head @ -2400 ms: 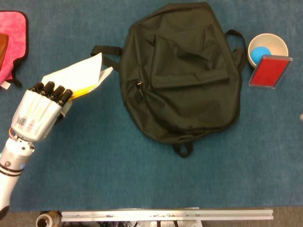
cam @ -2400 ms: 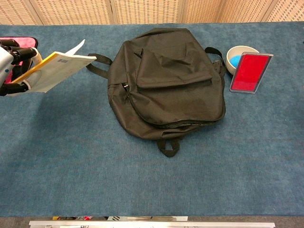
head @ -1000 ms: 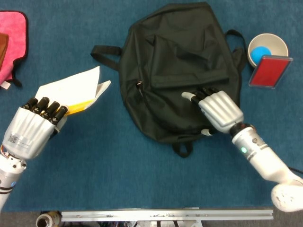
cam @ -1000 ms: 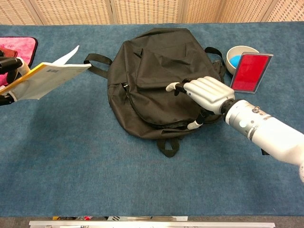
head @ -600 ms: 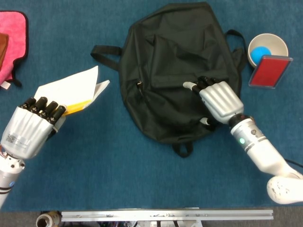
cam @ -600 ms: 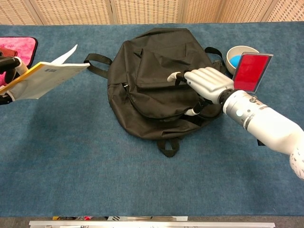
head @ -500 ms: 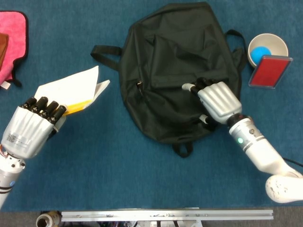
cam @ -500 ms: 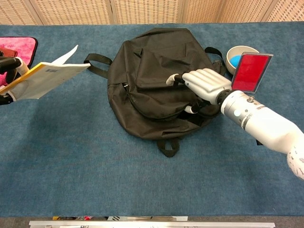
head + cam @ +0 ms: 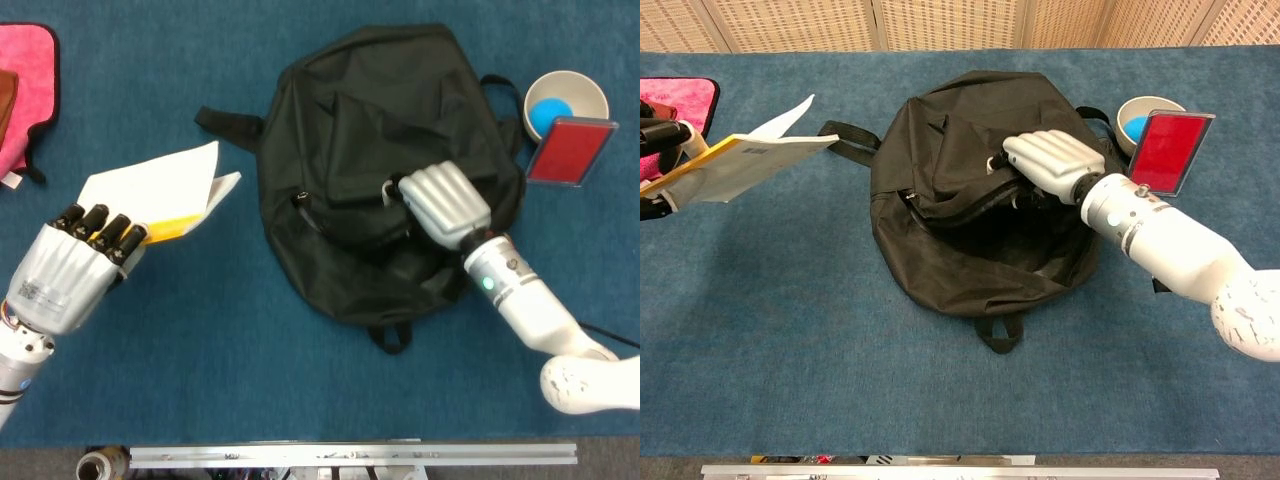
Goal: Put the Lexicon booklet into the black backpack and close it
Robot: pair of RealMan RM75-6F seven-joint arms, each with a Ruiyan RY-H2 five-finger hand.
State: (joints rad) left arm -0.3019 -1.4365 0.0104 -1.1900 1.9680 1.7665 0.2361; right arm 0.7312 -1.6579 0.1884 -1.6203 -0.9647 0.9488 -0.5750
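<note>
The black backpack (image 9: 380, 130) (image 9: 940, 250) lies on the blue table. My right hand (image 9: 443, 203) (image 9: 1047, 163) grips its front flap and holds it lifted, so the main compartment gapes open toward me. The Lexicon booklet (image 9: 160, 190) (image 9: 735, 165), white with a yellow edge, is held in the air left of the bag by my left hand (image 9: 75, 268) (image 9: 655, 150). Its pages fan apart at the far end, a short gap from the bag's strap (image 9: 228, 125).
A white bowl with a blue ball (image 9: 565, 100) (image 9: 1140, 118) stands at the right, with a red card case (image 9: 571, 150) (image 9: 1167, 150) leaning against it. A pink cloth (image 9: 25, 90) (image 9: 675, 97) lies at the far left. A metal rail (image 9: 350, 455) runs along the near table edge.
My right hand came in, closed on the backpack's front flap and pulled it up and back, opening the bag. The left hand has kept the booklet nearly still.
</note>
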